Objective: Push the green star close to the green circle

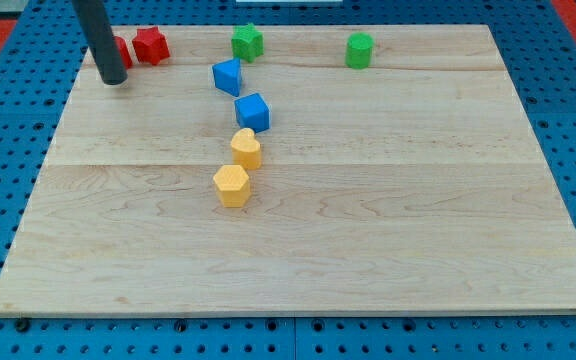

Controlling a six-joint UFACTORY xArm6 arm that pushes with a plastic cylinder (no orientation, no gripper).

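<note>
The green star (pixel 247 41) sits near the view's top edge of the wooden board, left of centre. The green circle (pixel 359 50) stands to its right, about a hand's width away, also near the top edge. My tip (pixel 114 78) is at the view's top left, far left of the green star, just below and beside a red block (pixel 121 51) that the rod partly hides. It touches neither green block.
A red star (pixel 151 45) lies right of the rod. Two blue blocks (pixel 227 76) (pixel 253 111) sit below the green star. A yellow block (pixel 246 149) and a yellow hexagon (pixel 231 186) lie further down. The wooden board (pixel 418 200) rests on a blue pegboard.
</note>
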